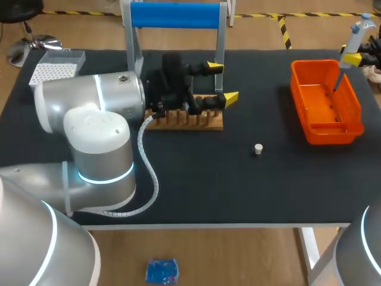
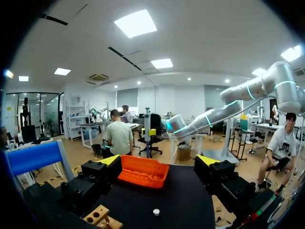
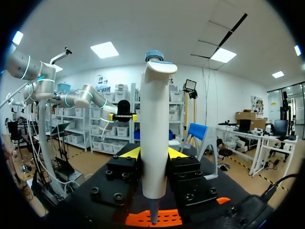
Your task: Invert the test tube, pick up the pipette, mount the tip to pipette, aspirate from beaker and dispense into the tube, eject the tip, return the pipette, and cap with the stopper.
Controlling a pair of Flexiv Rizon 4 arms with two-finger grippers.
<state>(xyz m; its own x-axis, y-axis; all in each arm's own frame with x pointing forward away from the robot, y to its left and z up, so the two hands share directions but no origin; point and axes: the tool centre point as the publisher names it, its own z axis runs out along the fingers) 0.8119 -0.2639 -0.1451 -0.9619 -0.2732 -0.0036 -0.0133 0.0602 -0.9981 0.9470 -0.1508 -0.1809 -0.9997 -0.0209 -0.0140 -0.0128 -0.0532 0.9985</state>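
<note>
My right gripper (image 1: 355,59) is shut on the white pipette (image 1: 357,34) with a blue top, held upright over the orange bin (image 1: 357,110) at the table's right. In the right wrist view the pipette (image 3: 155,129) stands clamped between the yellow-tipped fingers (image 3: 129,152), its thin nose above the bin (image 3: 164,218). My left gripper (image 1: 222,82) is open above the right end of the wooden rack (image 1: 184,121). A small white stopper (image 1: 258,149) lies on the mat between rack and bin, also ahead of the left gripper (image 2: 158,161) as the stopper (image 2: 156,212). I see no test tube or beaker.
A white tip box (image 1: 56,67) sits at the back left corner. A blue-topped stand (image 1: 175,15) rises behind the rack. My left arm's body covers the table's left front. The black mat lies bare around the stopper.
</note>
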